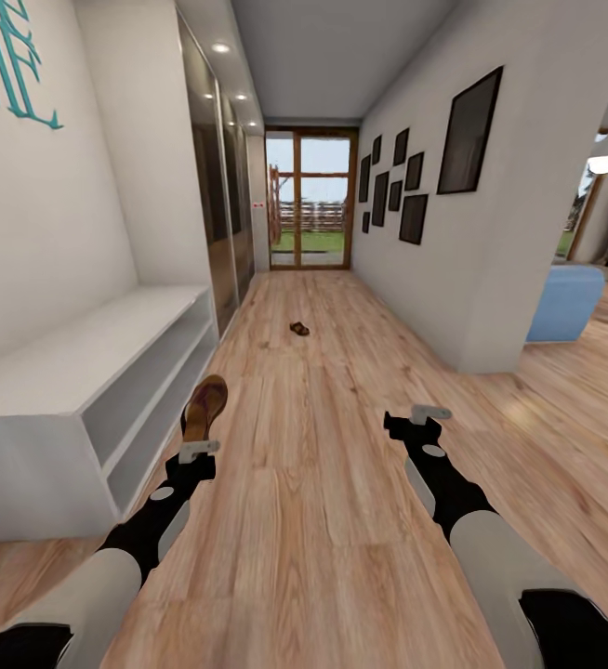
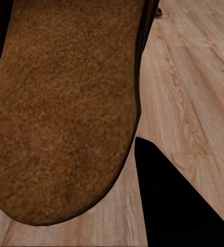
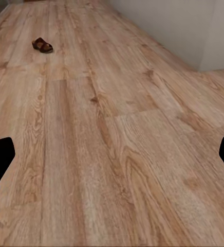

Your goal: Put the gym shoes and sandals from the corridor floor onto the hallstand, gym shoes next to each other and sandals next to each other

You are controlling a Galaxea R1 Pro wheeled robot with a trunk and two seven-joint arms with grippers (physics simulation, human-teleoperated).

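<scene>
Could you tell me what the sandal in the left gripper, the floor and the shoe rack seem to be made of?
The sandal in the left gripper looks like brown leather with a fuzzy, suede-like sole; the grainy nap suggests it. The floor looks like matte wood-plank laminate, with visible grain, knots and board seams. The shoe rack seems painted board, smooth and pale grey with no grain, though the render leaves that open.

One brown sandal (image 1: 204, 407) held upright beside hallstand (image 1: 81, 358); second sandal (image 1: 299, 328) on corridor floor (image 1: 323, 520).

One brown sandal (image 1: 299, 328) lies on the wood-plank corridor floor (image 1: 341, 520), far down.
</scene>
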